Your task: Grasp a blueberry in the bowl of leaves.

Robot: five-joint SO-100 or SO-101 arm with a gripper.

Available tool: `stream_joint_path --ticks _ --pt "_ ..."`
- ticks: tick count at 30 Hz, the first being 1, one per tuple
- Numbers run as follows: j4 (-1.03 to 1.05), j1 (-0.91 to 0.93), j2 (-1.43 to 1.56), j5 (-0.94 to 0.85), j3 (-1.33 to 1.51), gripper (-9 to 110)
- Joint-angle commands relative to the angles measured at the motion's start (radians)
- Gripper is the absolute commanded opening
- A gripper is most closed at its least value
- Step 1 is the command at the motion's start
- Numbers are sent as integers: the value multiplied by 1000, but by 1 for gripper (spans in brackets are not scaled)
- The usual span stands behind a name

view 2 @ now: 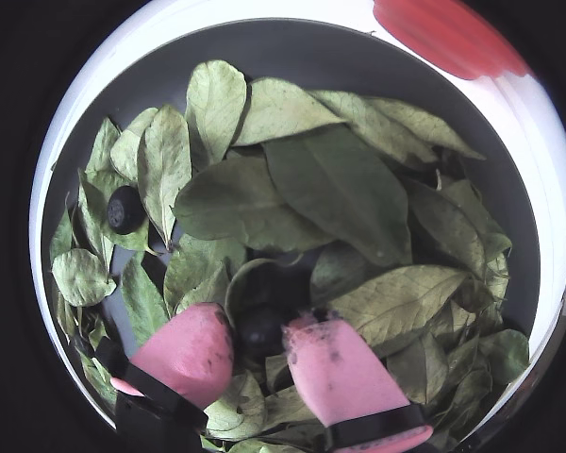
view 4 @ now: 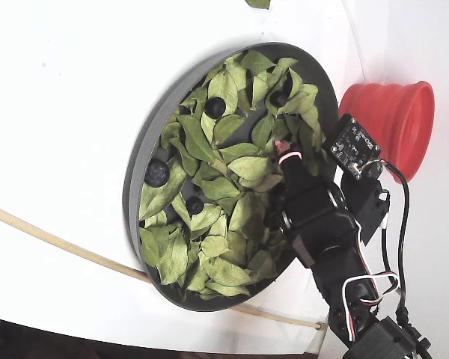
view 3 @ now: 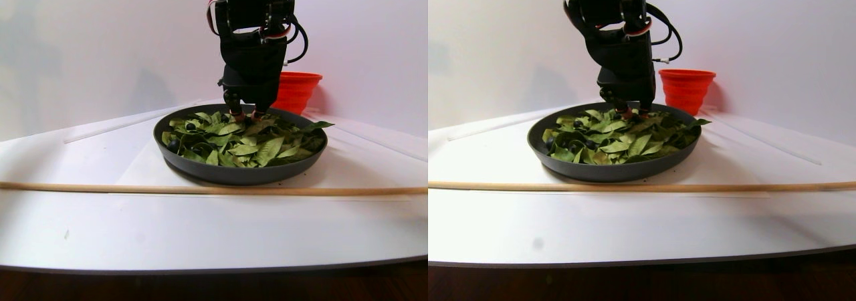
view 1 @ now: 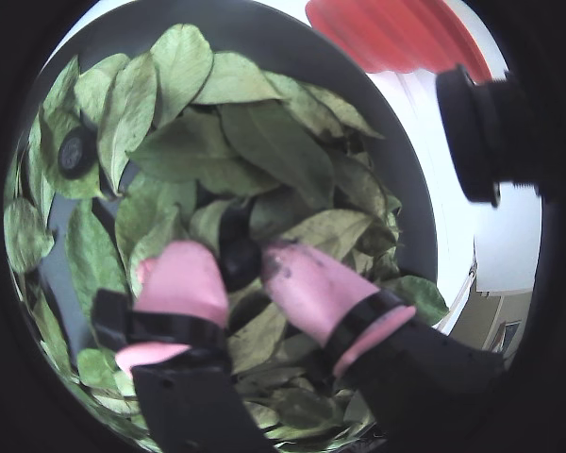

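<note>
The dark-grey bowl (view 1: 292, 47) (view 2: 311, 57) (view 4: 131, 209) is full of light-green leaves (view 1: 264, 142) (view 2: 340, 189) (view 4: 209, 187). My gripper (view 1: 236, 260) (view 2: 259, 326), with pink fingertips (view 2: 193, 349), is down in the leaves near the bowl's red-cup side (view 4: 286, 152) (view 3: 246, 116). Its jaws stand closed against both sides of a dark blueberry (view 1: 238, 264) (view 2: 262, 330) that still lies low among the leaves. Another blueberry (view 1: 75, 151) (view 2: 124, 208) lies at the left of both wrist views. The fixed view shows several more berries (view 4: 215, 106) among the leaves.
A red ribbed cup (view 4: 389, 123) (view 3: 296, 90) (view 2: 453, 33) stands just beyond the bowl, close to the arm. A thin wooden stick (view 3: 200, 189) (view 4: 60, 243) lies across the white table in front of the bowl. A small camera board (view 4: 355, 146) sits on the wrist.
</note>
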Motion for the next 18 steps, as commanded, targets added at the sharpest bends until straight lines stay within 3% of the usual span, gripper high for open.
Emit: stream_joint_path --ticks 1,18 --pt "-12 21 141 -15 -5 10" --pt "-12 28 242 -37 26 10"
